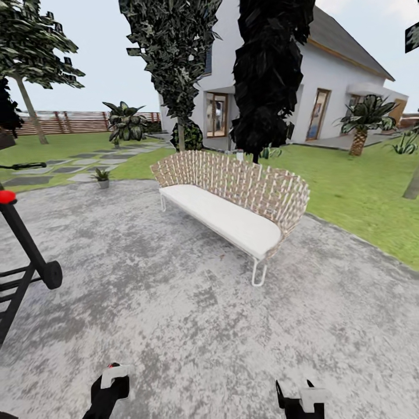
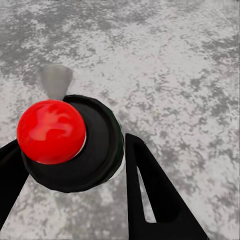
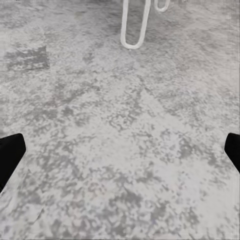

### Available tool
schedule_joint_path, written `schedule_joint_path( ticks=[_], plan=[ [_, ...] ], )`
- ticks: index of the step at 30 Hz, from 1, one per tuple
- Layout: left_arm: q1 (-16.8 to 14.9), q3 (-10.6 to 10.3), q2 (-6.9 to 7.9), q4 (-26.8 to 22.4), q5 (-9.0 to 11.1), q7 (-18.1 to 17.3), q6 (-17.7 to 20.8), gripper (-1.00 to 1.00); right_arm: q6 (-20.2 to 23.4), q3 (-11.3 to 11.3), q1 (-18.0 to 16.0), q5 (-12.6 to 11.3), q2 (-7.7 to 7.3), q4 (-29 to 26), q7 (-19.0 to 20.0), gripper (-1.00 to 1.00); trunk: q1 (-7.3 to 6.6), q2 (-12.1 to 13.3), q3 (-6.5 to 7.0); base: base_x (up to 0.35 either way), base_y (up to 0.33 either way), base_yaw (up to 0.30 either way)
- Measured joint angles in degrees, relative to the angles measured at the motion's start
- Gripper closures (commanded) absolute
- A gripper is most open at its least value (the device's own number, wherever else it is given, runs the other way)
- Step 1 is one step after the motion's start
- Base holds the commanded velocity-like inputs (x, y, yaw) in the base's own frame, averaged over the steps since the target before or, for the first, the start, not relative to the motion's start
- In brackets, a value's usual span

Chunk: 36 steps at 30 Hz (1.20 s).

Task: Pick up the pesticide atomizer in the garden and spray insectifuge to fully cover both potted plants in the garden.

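**Atomizer in the left pincer, one potted plant across the patio**

While the robot stands on the round grey mottled paved patio [image 1: 174,302], its left pincer [image 2: 75,165] is clamped on the slim dark bottle of the pesticide atomizer [image 2: 75,145]; the left wrist view looks down on its glossy red round tip [image 2: 50,131], with a black finger [image 2: 150,195] pressed against each side. The right pincer [image 3: 120,150] stands wide apart, holding nothing, above bare paving near a white wire leg [image 3: 134,25]. A woven tan bench with a white cushion [image 1: 233,201] sits mid-patio. Beyond its far left end, at the patio's edge beside the green lawn [image 1: 349,192], stands a small green potted plant in a grey pot [image 1: 102,176], probably a task plant, though too small to confirm. A brown slatted fence [image 1: 70,122] and white house [image 1: 337,87] lie behind.
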Motion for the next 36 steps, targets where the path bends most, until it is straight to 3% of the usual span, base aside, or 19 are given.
schedule_joint_path(
  ticks=[36],
  plan=[
    [0.0,0.0,-0.01,0.0,0.0,0.0,0.0,1.0,0.0,0.0,0.0,0.0,0.0,0.0,0.0,-1.0,0.0,0.0,0.0,0.325,-0.078,0.264]
  ],
)
